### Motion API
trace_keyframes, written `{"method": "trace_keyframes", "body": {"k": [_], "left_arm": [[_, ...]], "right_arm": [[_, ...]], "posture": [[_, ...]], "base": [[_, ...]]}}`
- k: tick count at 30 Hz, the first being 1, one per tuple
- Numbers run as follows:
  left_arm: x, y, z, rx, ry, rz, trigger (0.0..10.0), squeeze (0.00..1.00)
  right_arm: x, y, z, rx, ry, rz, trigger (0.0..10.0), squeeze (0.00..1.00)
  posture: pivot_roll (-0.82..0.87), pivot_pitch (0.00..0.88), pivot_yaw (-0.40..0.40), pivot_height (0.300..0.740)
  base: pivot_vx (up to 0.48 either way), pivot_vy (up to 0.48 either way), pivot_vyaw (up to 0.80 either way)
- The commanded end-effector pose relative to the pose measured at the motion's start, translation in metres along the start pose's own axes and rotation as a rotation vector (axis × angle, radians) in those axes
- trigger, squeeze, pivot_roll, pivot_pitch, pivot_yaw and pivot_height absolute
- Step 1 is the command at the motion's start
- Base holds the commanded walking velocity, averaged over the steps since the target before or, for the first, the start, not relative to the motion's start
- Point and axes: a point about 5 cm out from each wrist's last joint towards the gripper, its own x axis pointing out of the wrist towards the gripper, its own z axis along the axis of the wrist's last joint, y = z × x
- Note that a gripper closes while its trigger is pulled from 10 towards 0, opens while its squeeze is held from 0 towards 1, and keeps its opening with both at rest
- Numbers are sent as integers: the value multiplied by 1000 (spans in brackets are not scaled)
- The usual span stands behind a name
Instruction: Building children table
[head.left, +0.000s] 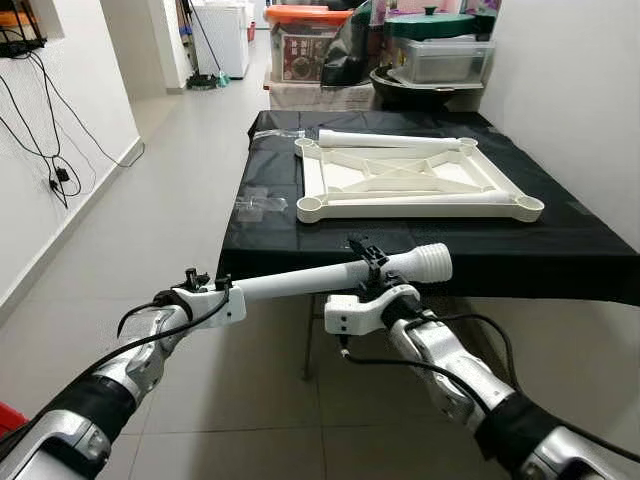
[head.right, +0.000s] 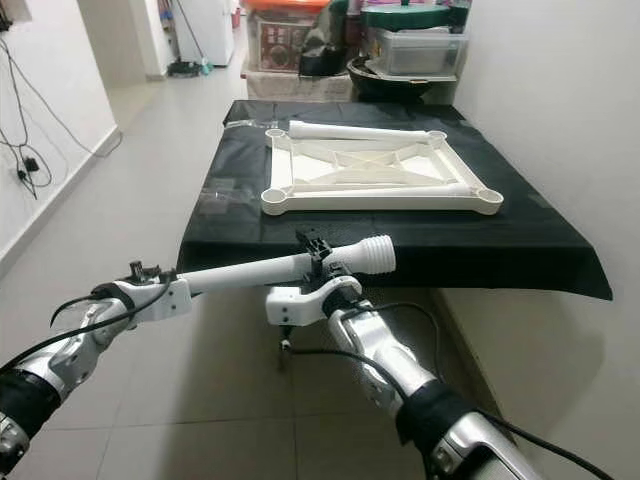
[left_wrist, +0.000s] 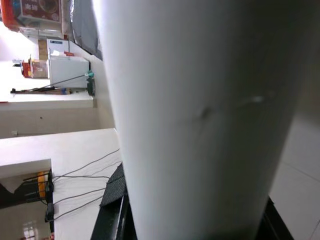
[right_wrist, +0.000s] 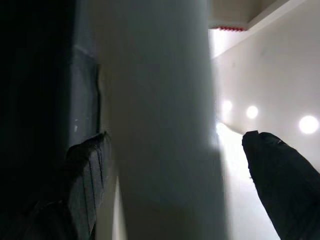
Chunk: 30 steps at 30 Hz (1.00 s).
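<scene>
Tabletop (head.left: 410, 180): upside down on the black cloth (head.left: 560, 245), sockets unfilled; one loose leg lying along its far edge. 
Leg (head.left: 330, 277): carried level before the table, not yet fitted. 
Left gripper (head.left: 205, 284): clamps the plain end. 
Right gripper (head.left: 368, 262): open around the leg near the threaded end.

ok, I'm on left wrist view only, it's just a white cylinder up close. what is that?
Observer: A white table leg, held across in front of the robot; left gripper at its plain end.
Operator: Right arm?
Observer: Right gripper is open around it near the threaded end.
Operator: Where's the tabletop?
Observer: The white table frame lies upside down on the black-covered table, another leg along its far edge.
</scene>
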Motion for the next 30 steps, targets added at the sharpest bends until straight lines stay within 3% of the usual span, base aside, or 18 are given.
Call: {"method": "trace_keyframes", "body": {"k": [1,6,7,8,9,16,23,24,30], "left_arm": [[3,-5,17,-13,-57,-31,10000,0],[6,-14,34,-32,-94,-58,10000,0],[7,-18,41,-40,-111,-72,10000,0],[7,-18,41,-40,-111,-72,10000,0],[7,-25,50,-52,-136,-93,10000,0],[6,-35,59,-80,-151,-118,10000,0],[4,-39,56,-142,-124,-124,10000,0],[3,-37,56,-178,-125,-118,10000,1000],[1,-33,55,-194,-131,-128,10000,1000]], "right_arm": [[4,-2,0,12,18,13,10000,0],[10,-9,3,43,41,-6,10000,0],[12,-12,3,53,47,-9,6745,0],[12,-12,3,53,47,-9,6745,0],[15,-16,4,57,50,-23,0,0],[18,-21,4,51,51,-50,0,0],[16,-13,4,45,52,-34,0,0],[16,-12,4,45,52,-32,0,0],[16,-9,0,41,61,-26,0,0]], "posture": [[93,0,-17,740],[89,0,-14,740],[89,0,-15,740],[89,0,-15,740],[89,0,-15,740],[87,0,-15,740],[91,0,-16,740],[92,0,-16,740],[94,0,-19,740]], "base": [[0,0,0],[0,0,0],[0,0,0],[0,0,0],[0,0,0],[0,0,0],[0,0,0],[0,0,0],[0,0,0]]}}
